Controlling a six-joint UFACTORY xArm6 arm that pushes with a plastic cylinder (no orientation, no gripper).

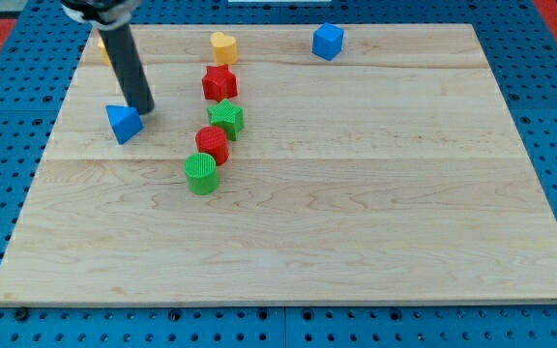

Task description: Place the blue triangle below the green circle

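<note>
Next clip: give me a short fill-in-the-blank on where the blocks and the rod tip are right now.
1. My tip is right beside the blue ____ at the view's left.
2. The green circle touches the red ____ just above it.
3. The blue cube sits near the view's ____ edge of the board.
4. The yellow heart lies directly above the red ____.

Missing words: triangle; cylinder; top; star

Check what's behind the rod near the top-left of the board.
A yellow block peeks out at the rod's left edge; most of it is covered, so its shape can't be told. My tip sits just above-right of the blue triangle.
</note>
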